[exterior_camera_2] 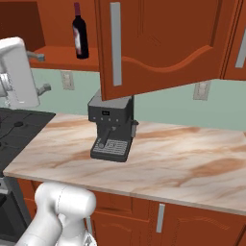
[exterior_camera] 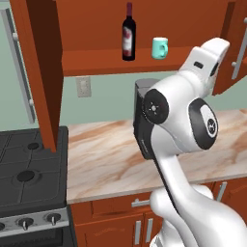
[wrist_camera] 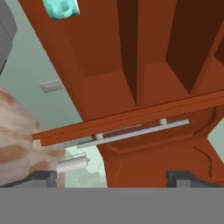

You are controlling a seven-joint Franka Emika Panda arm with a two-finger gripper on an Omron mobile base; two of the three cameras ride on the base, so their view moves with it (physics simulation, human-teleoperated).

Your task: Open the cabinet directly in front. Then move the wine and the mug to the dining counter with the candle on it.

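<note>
Step in hand: opening of cabinet (exterior_camera: 96, 34) looks done or nearly so; both doors swung out, shelf exposed
Claw (wrist_camera: 111, 177): released, fingertips spread wide, grasping nothing; aimed at the right door's silver bar handle (wrist_camera: 133, 133) from close by, not touching
Right door (exterior_camera_2: 158, 43): hanging open over the coffee machine (exterior_camera_2: 111, 127)
Left door (exterior_camera: 41, 67): standing edge-on beside the cooktop (exterior_camera: 29, 173)
Wine (exterior_camera: 128, 33): upright on the inner shelf, left of the mug, apart from it
Mug (exterior_camera: 159, 48): upright on the same shelf, handle turned to the right
Tabletop (exterior_camera: 120, 154): marble worktop below the cabinet, coffee machine at the back
Dining counter, candle: cannot place from here
Next move, as a judgement: pull clear of the door, lift toward the shelf, line up the open claw around the wine or mug, clench, lift out without clipping the other
</note>
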